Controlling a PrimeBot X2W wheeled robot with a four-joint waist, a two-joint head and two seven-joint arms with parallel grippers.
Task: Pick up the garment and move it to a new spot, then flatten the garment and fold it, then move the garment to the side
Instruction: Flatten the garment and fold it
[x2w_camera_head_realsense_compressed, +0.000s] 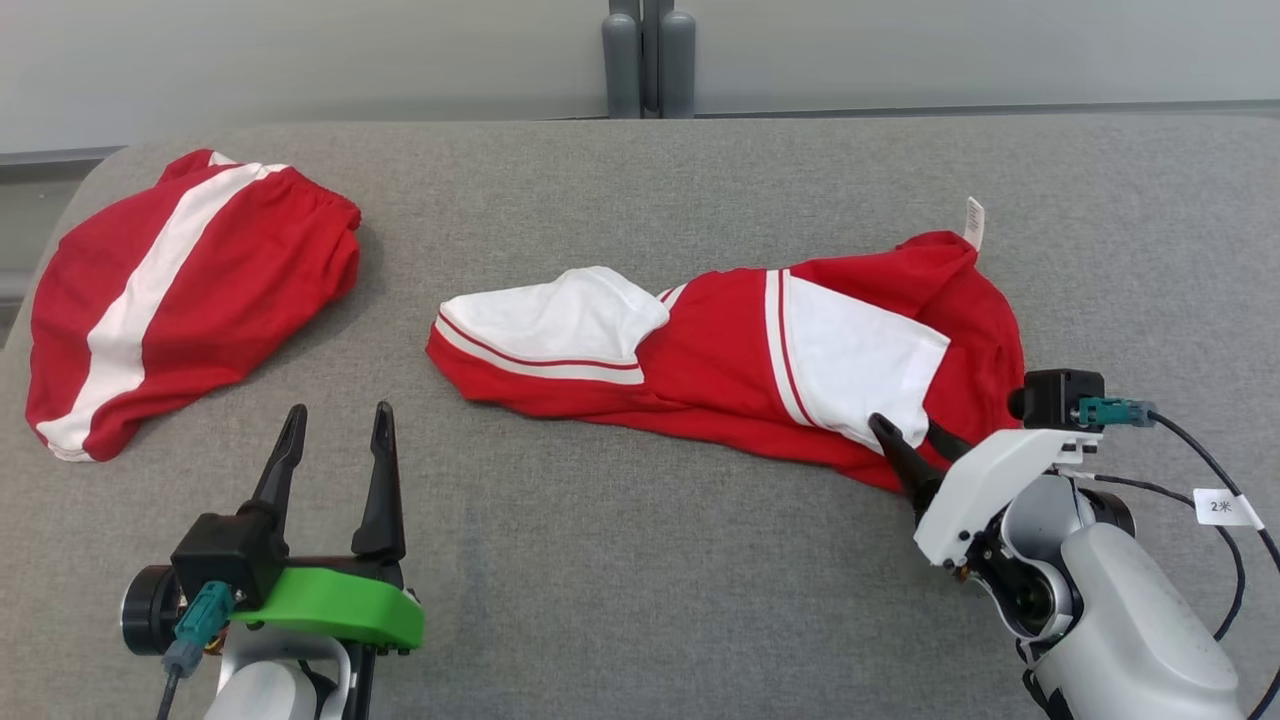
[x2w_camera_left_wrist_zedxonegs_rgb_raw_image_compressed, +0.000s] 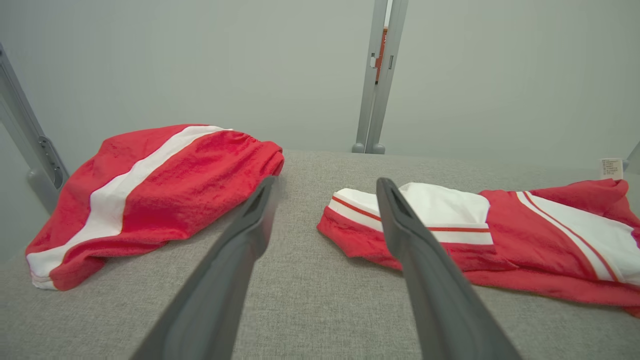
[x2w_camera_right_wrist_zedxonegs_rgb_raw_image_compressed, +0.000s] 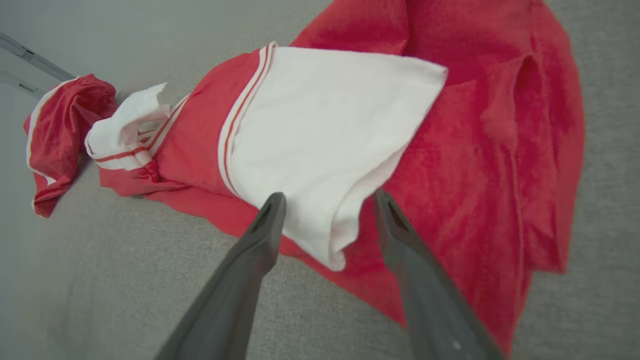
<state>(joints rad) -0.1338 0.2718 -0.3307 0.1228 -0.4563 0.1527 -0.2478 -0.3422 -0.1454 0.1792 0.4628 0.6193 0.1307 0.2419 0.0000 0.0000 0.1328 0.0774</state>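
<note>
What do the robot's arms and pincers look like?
The left pincer has two long dark tapered fingers, a green bracket and a teal plug. The right pincer has the same fingers, a white bracket, a black camera block and a black cable with a white tag. Its forearm is pale grey.

Bare desk (x2w_camera_head_realsense_compressed: 400, 250) runs between the red bundle (x2w_camera_head_realsense_compressed: 190, 290) at left and the crumpled garment (x2w_camera_head_realsense_compressed: 720, 370). The near strip is free too; grey posts (x2w_camera_head_realsense_compressed: 648, 60) stand beyond the far edge.
</note>
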